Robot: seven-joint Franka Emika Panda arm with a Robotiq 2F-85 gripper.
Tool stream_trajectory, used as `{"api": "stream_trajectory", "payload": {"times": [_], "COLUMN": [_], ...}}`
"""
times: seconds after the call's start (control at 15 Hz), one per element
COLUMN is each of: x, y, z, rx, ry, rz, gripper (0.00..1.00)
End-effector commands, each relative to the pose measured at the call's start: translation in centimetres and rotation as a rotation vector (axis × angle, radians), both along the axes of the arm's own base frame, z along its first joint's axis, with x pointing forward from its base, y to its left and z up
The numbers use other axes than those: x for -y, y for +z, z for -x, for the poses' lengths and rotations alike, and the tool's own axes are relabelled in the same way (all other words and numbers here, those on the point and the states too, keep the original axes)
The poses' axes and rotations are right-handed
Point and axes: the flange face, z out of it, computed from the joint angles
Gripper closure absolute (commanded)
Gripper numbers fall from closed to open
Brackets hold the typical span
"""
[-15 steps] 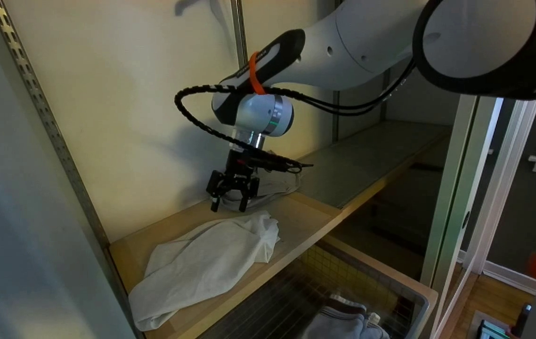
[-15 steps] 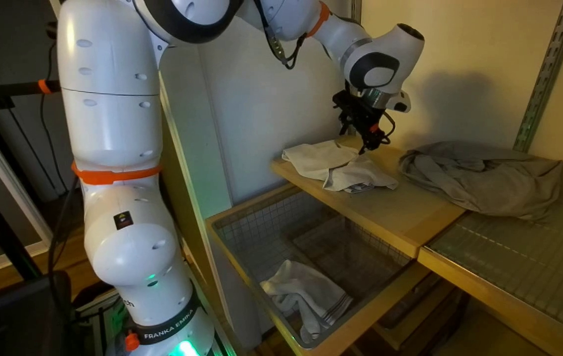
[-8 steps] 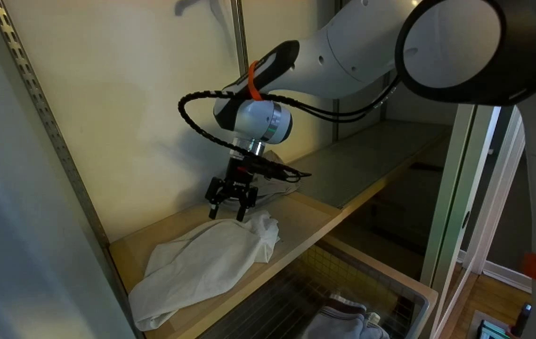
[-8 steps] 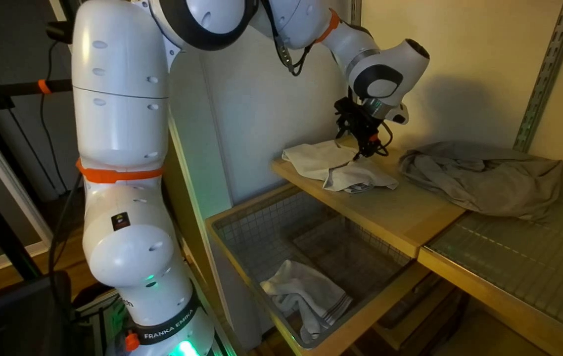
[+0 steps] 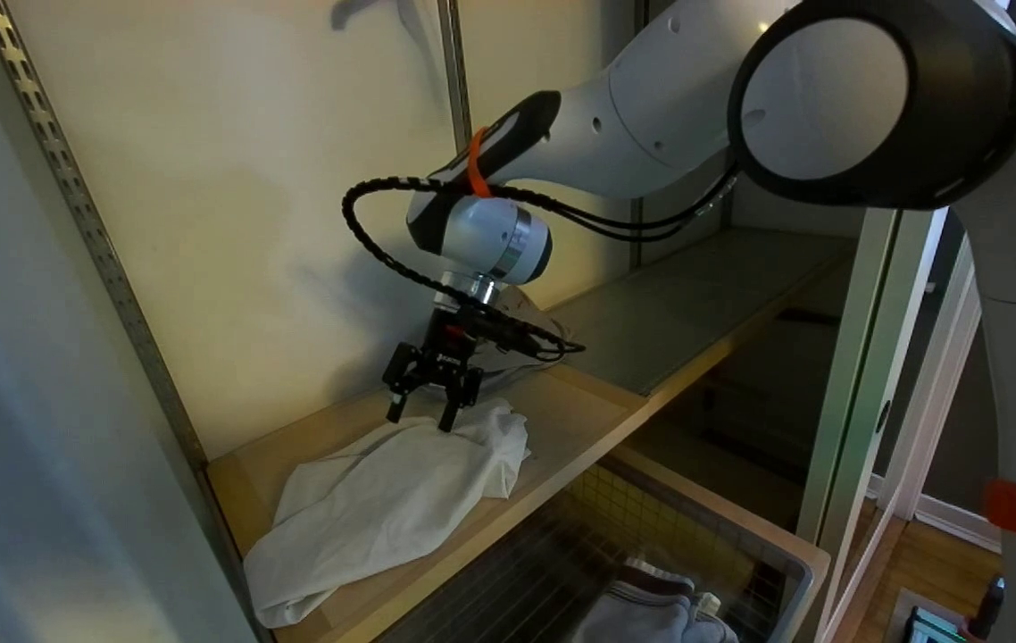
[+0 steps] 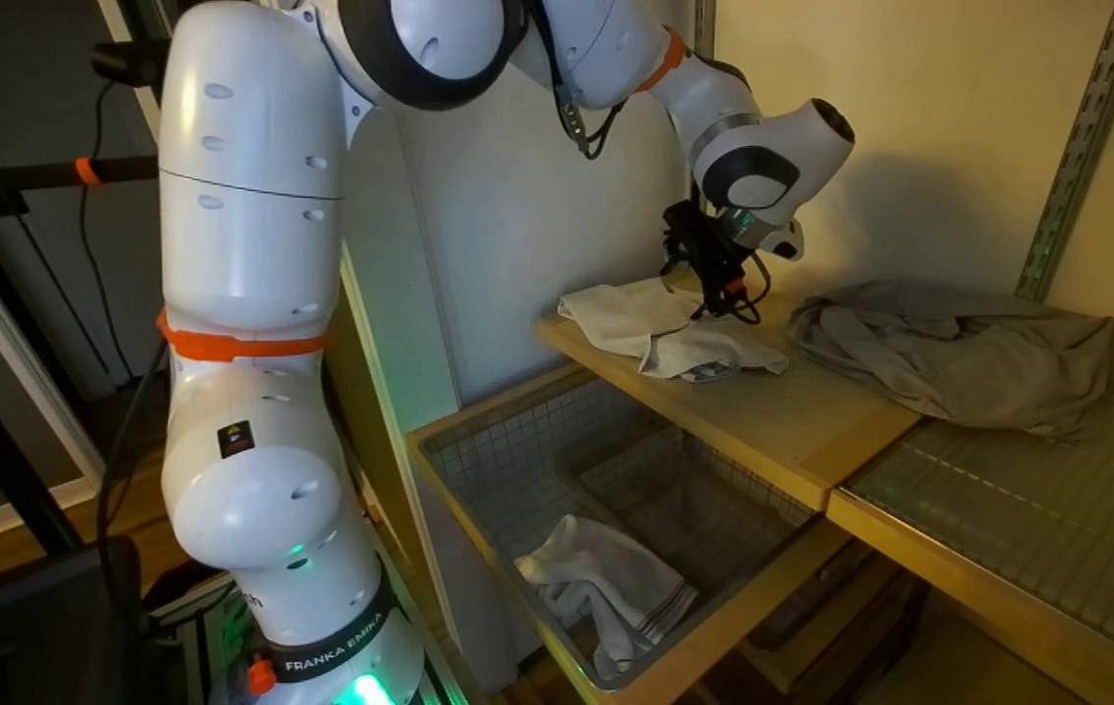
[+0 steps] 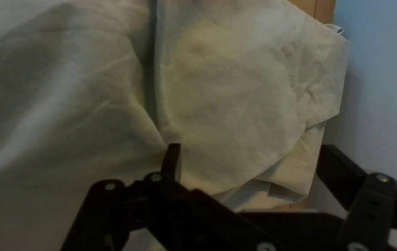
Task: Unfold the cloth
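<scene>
In an exterior view we've got the cloth (image 5: pixel 374 518) rumpled on the wooden shelf (image 5: pixel 570 415), wire basket (image 5: pixel 651 509) lower right. Gripper (image 5: pixel 420 420) sits over the cloth's far end, fingers (image 5: pixel 450 415) spread; we can't tell whether they touch it.

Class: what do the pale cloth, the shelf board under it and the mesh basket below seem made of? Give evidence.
Pale cloth: matt fabric, possibly cotton or linen; soft creases and limp folds.
Shelf board: apparently wood or veneer, smooth; the warm tan colour suggests it.
Mesh basket: probably wire, finish unclear; thin crossing lines form its sides.
</scene>
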Motion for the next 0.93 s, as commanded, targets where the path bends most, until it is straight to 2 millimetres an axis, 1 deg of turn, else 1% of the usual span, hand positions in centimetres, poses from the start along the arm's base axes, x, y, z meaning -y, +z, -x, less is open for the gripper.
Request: {"api": "stream_trajectory", "payload": {"times": [0.0,0.13,0.27,0.6,0.73,0.87], "x": [-0.5,-0.3,0.3,2.6,3.0,2.9], "y": [0.8,0.4,-0.1,-1.3,-1.9,-2.4], "z": [0.2,0.2,0.2,-0.2,-0.3,-0.3], "rx": [-0.029,-0.054,-0.058,-0.059,-0.064,-0.069], "ry": [0.040,0.045,0.034,-0.008,-0.016,-0.019], "rz": [-0.070,-0.072,-0.051,-0.029,-0.026,-0.031], "gripper": [0.00,0.00,0.00,0.00,0.00,0.00]}}
